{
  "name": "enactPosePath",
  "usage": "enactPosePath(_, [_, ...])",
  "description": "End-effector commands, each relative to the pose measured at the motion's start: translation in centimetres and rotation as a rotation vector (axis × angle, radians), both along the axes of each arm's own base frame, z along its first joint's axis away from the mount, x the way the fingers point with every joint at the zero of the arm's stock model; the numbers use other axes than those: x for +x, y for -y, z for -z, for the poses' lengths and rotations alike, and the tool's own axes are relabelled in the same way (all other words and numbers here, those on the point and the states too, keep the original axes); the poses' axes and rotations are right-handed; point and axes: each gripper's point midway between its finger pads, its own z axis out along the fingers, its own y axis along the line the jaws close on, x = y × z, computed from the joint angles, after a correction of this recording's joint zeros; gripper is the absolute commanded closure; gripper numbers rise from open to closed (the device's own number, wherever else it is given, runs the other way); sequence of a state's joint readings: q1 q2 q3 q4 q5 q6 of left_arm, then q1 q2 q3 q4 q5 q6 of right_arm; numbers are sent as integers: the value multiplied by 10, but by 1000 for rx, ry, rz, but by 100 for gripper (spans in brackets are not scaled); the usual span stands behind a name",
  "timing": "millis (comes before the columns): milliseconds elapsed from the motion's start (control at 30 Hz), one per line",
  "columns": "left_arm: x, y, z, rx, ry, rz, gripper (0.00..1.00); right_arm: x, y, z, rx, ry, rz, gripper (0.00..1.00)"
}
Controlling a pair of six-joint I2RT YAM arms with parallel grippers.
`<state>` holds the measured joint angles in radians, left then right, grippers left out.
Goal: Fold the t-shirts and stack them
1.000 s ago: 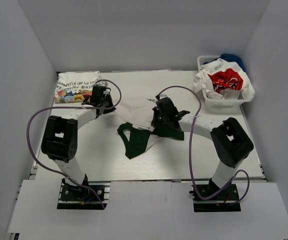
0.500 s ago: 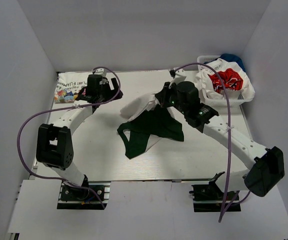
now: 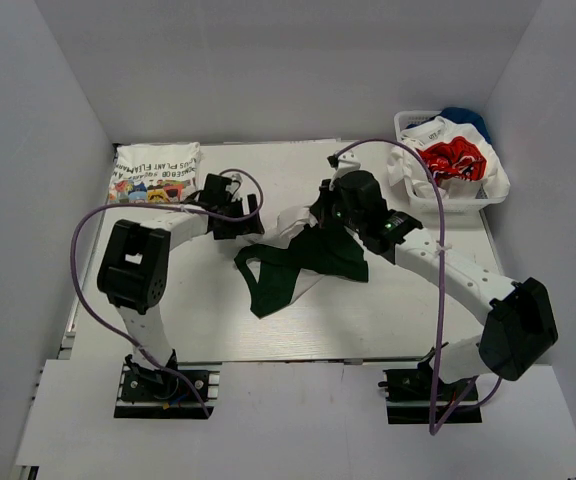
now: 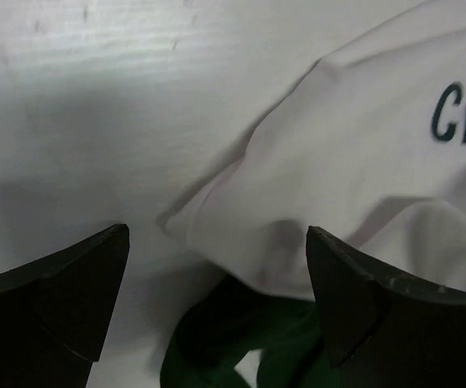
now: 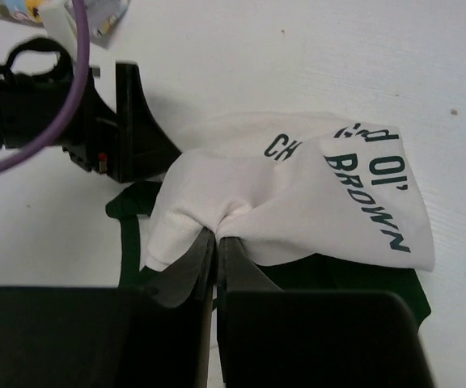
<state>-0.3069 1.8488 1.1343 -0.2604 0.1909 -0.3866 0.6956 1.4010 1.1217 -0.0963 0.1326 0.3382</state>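
white table: walled in white on three sides.
green-and-white tee: mid-table and rumpled, dark green part nearest, white lettered part bunched behind it.
right gripper: fingers clamped on a pinch of the white cloth, raising it into a ridge.
left gripper: fingers spread wide, holding nothing, just beside the tee's left edge.
step in hand: likely spreading the tee flat. the left should take that loose white corner, then both should pull apart evenly and low so the green layer does not drag along.
folded tee: far left corner, colourful print up.
basket: far right, red-printed tee heaped inside.
wrist views only: the right shows the pinch and lettering, the left shows the unheld corner. overhead, the grippers hide both.
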Motion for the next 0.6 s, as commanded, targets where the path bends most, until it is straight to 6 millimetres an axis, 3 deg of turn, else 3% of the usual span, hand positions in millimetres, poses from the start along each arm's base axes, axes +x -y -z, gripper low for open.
enactPosePath(0, [18, 15, -3, -9, 11, 19, 0, 6, 0, 7, -12, 2, 19, 100])
enactPosePath(33, [25, 17, -4, -9, 11, 19, 0, 6, -2, 11, -17, -8, 12, 100])
enactPosePath(67, [24, 23, 9, -1, -14, 31, 0, 6, -3, 15, -18, -13, 8, 100])
enactPosePath(133, [28, 25, 14, 26, -23, 39, 14, 7, -3, 22, -26, -26, 9, 100])
enactPosePath(200, [29, 29, 17, 42, -25, 67, 47, 7, -2, 27, -33, -32, 13, 100])
enactPosePath(233, [21, 34, 19, 46, -47, 95, 81, 9, 0, 29, -46, -32, 29, 100])
enactPosePath(267, [19, 38, 19, 47, -47, 104, 99, 10, 1, 28, -48, -32, 35, 100])
enactPosePath(400, [22, 28, -17, 58, 58, 69, 100, 18, 14, 13, -54, 15, 111, 100])
enactPosePath(433, [24, 29, -45, 36, 123, 66, 100, 19, 16, 10, -58, 23, 119, 100])
enactPosePath(533, [28, 29, -100, -7, 254, 44, 100, 23, 27, -16, -43, 91, 166, 100])
enactPosePath(567, [27, 28, -136, -41, 344, 40, 100, 23, 28, -25, -29, 111, 175, 100])
